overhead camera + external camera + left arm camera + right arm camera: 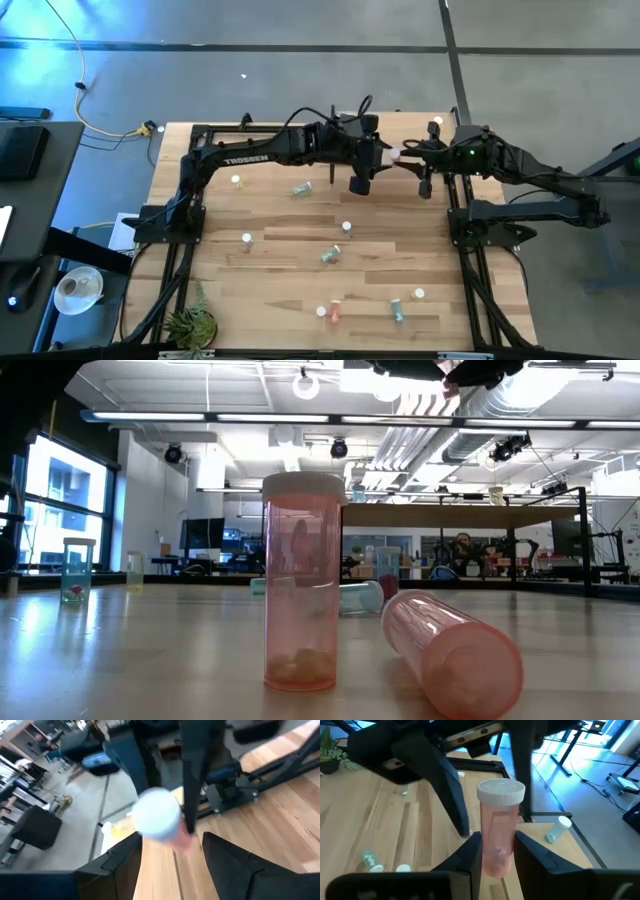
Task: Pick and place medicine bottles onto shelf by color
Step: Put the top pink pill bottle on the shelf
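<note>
Right gripper (496, 851) pinching upright pink bottle (498, 827) just beside left gripper (170, 854), above the table's (280, 300) far edge. Left gripper spread, fingers either side of that bottle's white cap (156, 814). Other bottles scattered on table

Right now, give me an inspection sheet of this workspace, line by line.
Surface: light-wood table, with bottles scattered over it.
Job's things: pink bottle upright in the right gripper; loose bottles on the table, among them a green bottle and a red bottle, both lying down; shelf standing beyond them.
Clutter: small plant at a table corner.
Grippers: right gripper, jaws shut on the pink bottle; left gripper close by, facing that bottle, jaws open.
Cables: yellow cable on the floor beside the table.
Surroundings: grey floor; dark desk off the table's left side.
</note>
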### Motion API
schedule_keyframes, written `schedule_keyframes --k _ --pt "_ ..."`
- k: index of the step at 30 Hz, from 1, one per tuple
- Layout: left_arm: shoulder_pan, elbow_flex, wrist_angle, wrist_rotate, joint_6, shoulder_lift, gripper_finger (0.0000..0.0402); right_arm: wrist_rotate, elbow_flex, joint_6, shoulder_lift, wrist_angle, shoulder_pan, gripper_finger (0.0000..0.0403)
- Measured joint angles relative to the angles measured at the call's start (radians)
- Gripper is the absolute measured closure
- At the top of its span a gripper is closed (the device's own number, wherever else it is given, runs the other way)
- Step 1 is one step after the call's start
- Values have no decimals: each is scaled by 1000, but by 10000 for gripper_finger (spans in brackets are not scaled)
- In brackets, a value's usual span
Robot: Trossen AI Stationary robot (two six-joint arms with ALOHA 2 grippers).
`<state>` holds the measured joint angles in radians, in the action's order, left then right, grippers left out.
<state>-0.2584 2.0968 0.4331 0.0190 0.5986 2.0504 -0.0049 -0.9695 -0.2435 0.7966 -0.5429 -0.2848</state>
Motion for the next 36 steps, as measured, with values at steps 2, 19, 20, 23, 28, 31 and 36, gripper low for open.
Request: schedule_keyframes --k 2,19,20,23,28,31,36 --pt "5 1 -9 10 6 -11 202 16 0 0 -10 -7 0 320" --pt "-58 -19 297 -207 -190 -174 202 100 2 104 -58 -110 1 320" --pt "-65 -38 294 -243 -203 -175 202 111 2 112 -57 -124 4 320" --pt "-85 -104 300 -288 -230 -175 202 119 2 127 -58 -155 21 320" --pt "-90 -229 232 -281 -244 -173 202 118 119 133 -90 -58 46 320" --pt "-96 -257 218 -277 -247 -188 202 119 235 146 -122 62 45 320" --pt "-114 -345 165 -285 -274 -266 202 119 386 175 -144 325 45 320"
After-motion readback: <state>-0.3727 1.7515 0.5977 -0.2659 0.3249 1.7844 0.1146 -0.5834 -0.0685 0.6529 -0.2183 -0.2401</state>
